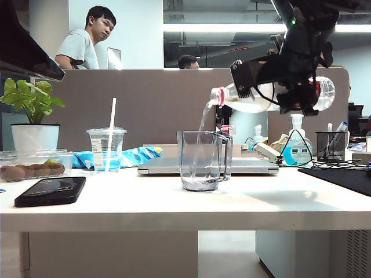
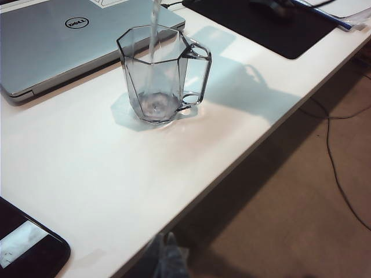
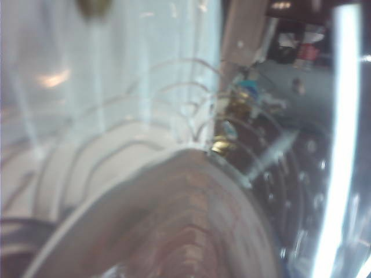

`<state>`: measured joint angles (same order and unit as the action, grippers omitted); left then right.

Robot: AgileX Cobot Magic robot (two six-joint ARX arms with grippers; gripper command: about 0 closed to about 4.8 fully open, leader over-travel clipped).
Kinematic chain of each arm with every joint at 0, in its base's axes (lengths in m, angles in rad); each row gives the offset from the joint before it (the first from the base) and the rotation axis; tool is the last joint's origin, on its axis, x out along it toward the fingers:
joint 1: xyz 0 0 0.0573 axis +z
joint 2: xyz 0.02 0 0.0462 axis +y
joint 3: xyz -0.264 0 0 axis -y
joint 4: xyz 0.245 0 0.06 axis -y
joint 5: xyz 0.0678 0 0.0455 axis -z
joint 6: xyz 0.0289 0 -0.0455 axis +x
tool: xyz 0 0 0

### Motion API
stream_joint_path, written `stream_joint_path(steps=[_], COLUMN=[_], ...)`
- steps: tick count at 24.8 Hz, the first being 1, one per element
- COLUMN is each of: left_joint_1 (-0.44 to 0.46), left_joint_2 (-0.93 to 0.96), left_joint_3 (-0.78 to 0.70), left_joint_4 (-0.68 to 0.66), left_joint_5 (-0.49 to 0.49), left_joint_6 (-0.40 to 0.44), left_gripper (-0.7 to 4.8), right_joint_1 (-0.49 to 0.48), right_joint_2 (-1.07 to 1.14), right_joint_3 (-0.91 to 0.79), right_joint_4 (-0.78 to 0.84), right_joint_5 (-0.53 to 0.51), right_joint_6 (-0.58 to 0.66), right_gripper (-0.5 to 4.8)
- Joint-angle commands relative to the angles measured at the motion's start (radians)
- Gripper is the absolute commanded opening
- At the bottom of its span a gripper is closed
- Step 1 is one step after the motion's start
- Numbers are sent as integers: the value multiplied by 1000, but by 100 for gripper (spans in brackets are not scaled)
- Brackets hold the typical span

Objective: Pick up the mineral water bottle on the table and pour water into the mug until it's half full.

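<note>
The mineral water bottle [image 1: 246, 99] lies tipped almost level above the table [image 1: 174, 204], its red-ringed neck pointing left over the mug [image 1: 203, 161]. My right gripper [image 1: 293, 95] is shut on the bottle's body near its base. A thin stream of water [image 1: 204, 119] falls from the mouth into the mug [image 2: 159, 75], where a little water covers the bottom. In the right wrist view the ribbed clear bottle [image 3: 116, 116] fills the picture and hides the jaws. My left gripper [image 2: 165, 240] hangs off the table's front edge [image 2: 232, 174], fingers together, holding nothing.
A closed silver laptop [image 1: 174, 167] lies just behind the mug. A black phone [image 1: 51, 190] rests at front left, with a lidded straw cup [image 1: 106, 149], food box [image 1: 32, 165] and potted plant [image 1: 35, 138] behind it. A black mat [image 1: 342, 176], blue pump bottle [image 1: 297, 147] and pen holder [image 1: 331, 146] stand right.
</note>
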<state>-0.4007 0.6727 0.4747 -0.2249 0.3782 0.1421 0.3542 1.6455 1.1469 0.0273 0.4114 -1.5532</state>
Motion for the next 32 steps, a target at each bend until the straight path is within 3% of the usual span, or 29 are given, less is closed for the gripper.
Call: stream_joint_path(steps=[1,32], left_joint_1=[1,1], left_joint_2=[-2,-2], left_joint_3=[5,5], left_joint_4=[8,-3], left_joint_5=[3,3], left_joint_6=[5,8], left_gripper=[-5,-5], right_joint_1=[2,2], right_joint_2=[-8,-8], right_joint_3=[15,15], right_joint_4=[24,-8], right_joint_5=[5,18], right_joint_6=[2,-76], right_gripper=[253,253])
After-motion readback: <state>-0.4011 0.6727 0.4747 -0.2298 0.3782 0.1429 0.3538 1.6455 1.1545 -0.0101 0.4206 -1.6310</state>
